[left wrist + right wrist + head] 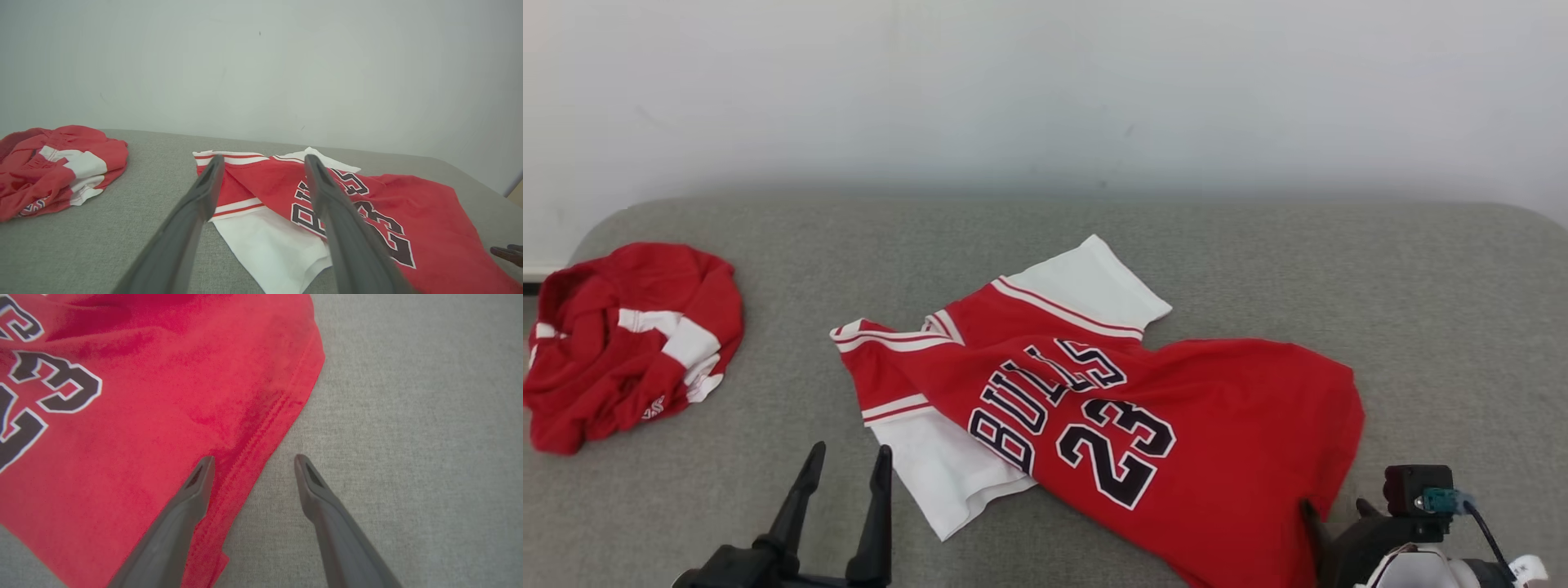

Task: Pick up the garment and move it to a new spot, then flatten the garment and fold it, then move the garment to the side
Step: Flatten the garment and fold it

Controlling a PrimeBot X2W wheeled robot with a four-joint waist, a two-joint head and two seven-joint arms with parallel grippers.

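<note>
Grey cushion (1421, 327): left fingers (878, 514), right fingers (322, 498) spread low by jersey (1176, 408).

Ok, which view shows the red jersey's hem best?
Right wrist view: the hem is close up, stitching visible. Head view shows most of the jersey, hem small at its right edge; left wrist view, obliquely.

Head view: jersey (1143, 408) hem runs off the frame at 5 o'clock; right gripper (1335, 516) mostly hidden behind its wrist housing (1417, 490), two dark tips visible; crumpled red garment (629, 343) clipped by the edge at 9 o'clock, its emblem (654, 406) too small to read.
Left wrist view: fingers (347, 228) of the left gripper (264, 159) cover part of the chest lettering (304, 212), probably the middle letters.
Right wrist view: number (49, 388) cut off at 9 o'clock.
</note>
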